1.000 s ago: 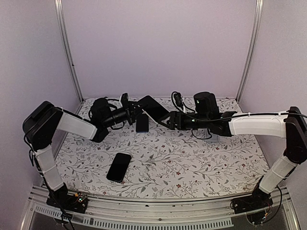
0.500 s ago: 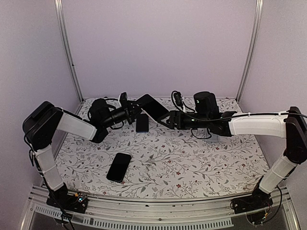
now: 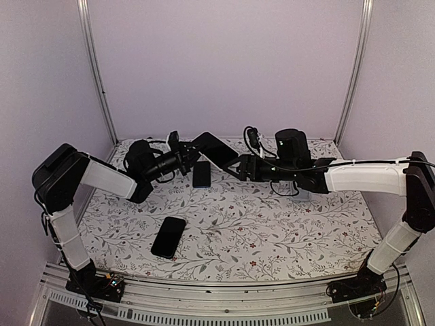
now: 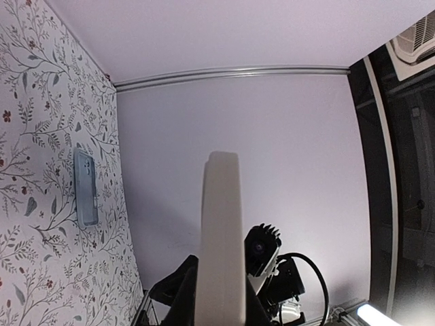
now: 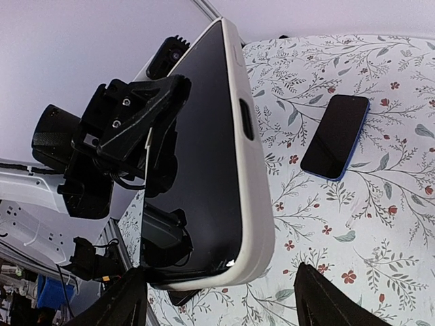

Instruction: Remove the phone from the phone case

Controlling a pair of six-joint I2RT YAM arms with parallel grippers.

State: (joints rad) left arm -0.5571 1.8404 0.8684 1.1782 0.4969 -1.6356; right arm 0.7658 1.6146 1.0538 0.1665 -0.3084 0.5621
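Note:
The phone (image 5: 197, 156) has a dark screen and sits in a white phone case (image 5: 257, 204). It is held in the air over the back of the table, tilted (image 3: 214, 151). My left gripper (image 3: 187, 158) is shut on the case's left end; in the left wrist view the case's white edge (image 4: 222, 224) rises between its fingers. My right gripper (image 5: 221, 284) is open, its fingers (image 5: 319, 299) standing wide on either side of the case's other end, apart from it.
A blue-edged phone (image 3: 201, 174) lies flat on the floral cloth below the held one, and a light-blue phone case lies under the right arm. A black phone (image 3: 168, 236) lies nearer the front. Cables (image 3: 253, 139) hang behind the right arm. Purple walls enclose the table.
The held phone and both grippers have stayed almost in place. The right jaws have widened a touch.

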